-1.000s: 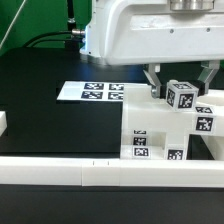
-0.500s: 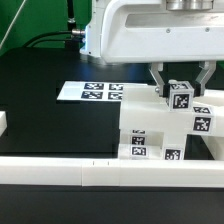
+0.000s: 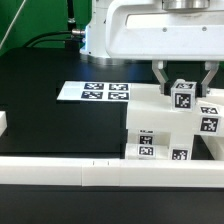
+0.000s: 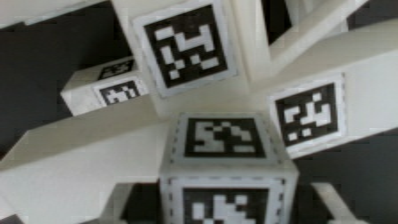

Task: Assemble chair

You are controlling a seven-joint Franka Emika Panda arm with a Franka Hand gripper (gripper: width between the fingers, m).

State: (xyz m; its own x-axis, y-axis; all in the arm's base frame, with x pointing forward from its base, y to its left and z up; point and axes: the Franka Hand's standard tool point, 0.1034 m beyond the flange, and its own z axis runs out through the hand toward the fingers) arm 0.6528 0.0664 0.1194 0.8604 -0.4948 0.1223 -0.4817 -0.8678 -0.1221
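Observation:
The chair [image 3: 160, 125] is a white blocky assembly with several black-and-white tags, standing at the exterior view's right near the front rail. A cube-ended peg [image 3: 184, 97] stands upright on top of it. My gripper [image 3: 186, 88] reaches down over the peg with one finger on each side of its cube. No gap shows on either side, so it is closed on the cube. In the wrist view the cube [image 4: 226, 140] sits between my fingertips [image 4: 111, 205], with their dark pads against it. The X-braced frame [image 4: 187, 45] lies beyond it.
The marker board [image 3: 95, 92] lies flat on the black table behind and to the exterior view's left of the chair. A long white border rail [image 3: 60, 175] runs along the front edge. A small white block [image 3: 3, 123] sits at the far left edge.
My gripper has not shifted sideways. The chair and the peg on it have shifted slightly toward the exterior view's right. The marker board has not moved.

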